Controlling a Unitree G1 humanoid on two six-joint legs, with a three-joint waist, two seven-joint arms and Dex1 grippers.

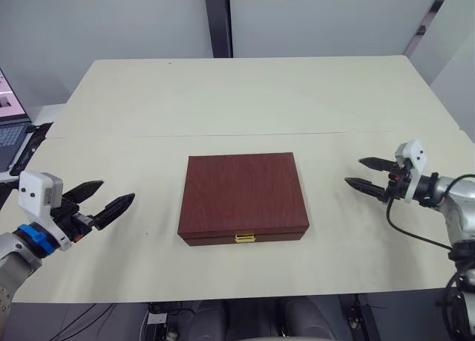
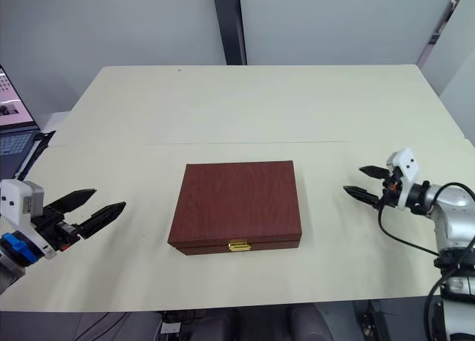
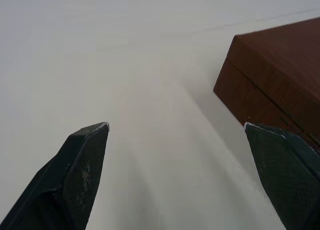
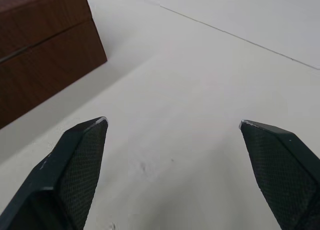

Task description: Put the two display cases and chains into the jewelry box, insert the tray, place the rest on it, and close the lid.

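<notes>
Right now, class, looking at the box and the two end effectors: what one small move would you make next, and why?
Probably none beyond drawing both arms back. The jewelry box sits with its lid shut, gold clasp facing the robot, and the left end effector and right end effector are open, off to either side of it.

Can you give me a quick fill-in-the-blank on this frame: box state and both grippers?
1. The lid of the jewelry box is ____.
2. The fingers of the left gripper are ____.
3. The right gripper, open, holds ____.
4. The gold clasp sits on the box side facing the ____.

Missing words: shut; open; nothing; robot
</notes>
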